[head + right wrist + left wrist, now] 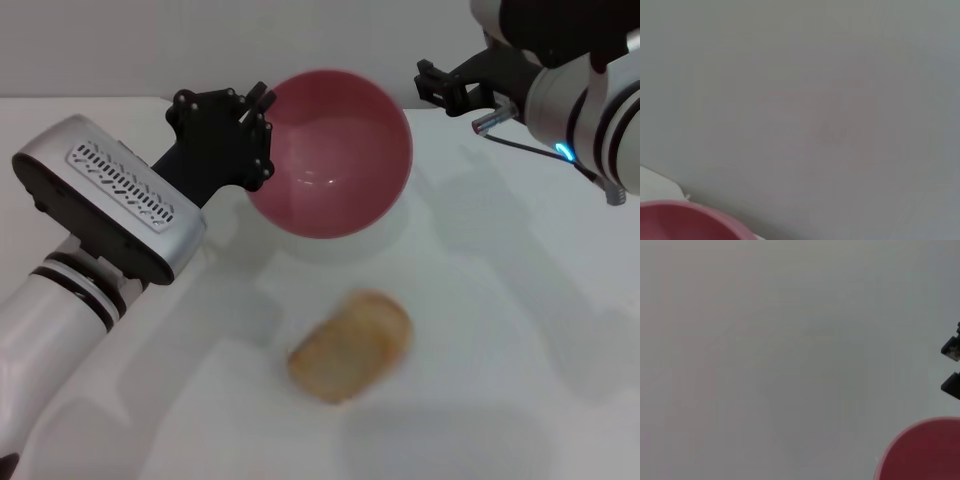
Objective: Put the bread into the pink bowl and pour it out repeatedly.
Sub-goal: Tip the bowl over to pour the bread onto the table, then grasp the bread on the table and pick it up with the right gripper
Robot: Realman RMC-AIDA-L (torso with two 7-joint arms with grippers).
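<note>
I see the left gripper [258, 135] at the left rim of the round, glossy pink plastic bowl [335, 165], clenched on that rim and holding the bowl off the white table [500, 350]. The bowl is tipped so its opening faces toward me; its inside shows only a highlight, nothing in it. In the left wrist view a part of the pink bowl [925, 452] fills one corner, with the other arm's black fingertips at the frame edge.

The elongated orange-brown toy bread loaf [352, 345] is falling toward the table, near of the bowl and apart from it, slightly right of centre. Its outline is blurred; I cannot make out its stripes.

The right gripper [447, 88] hangs at the far right, just beside the bowl's right rim, not touching it. It grasps nothing. Its jaws are released. The right wrist view catches only a strip of the bowl's rim [695, 220] against grey.
</note>
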